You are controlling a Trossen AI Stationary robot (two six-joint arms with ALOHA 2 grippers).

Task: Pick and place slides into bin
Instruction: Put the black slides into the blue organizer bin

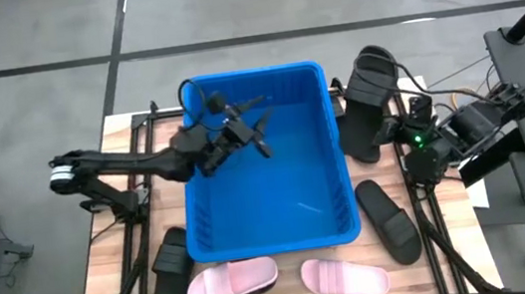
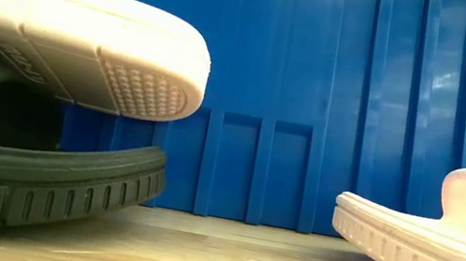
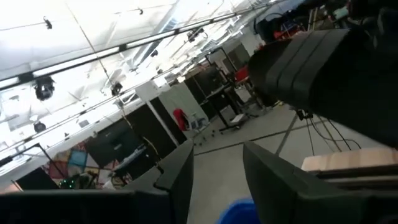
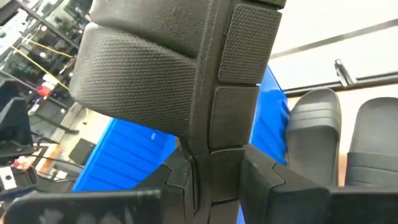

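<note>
- The right gripper [image 1: 388, 130] clamps a matte black ribbed-strap slide [image 1: 360, 123] just right of the bright blue plastic bin [image 1: 273, 228]; it should clear the rim before letting go.
- The left gripper [image 1: 260, 139] hangs over the bin, fingers apart, holding nothing.

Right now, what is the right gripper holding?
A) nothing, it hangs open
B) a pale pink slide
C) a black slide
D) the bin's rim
C: the right gripper is shut on a black slide, whose textured sole fills the right wrist view, just right of the bin; both pink slides lie on the table.
</note>
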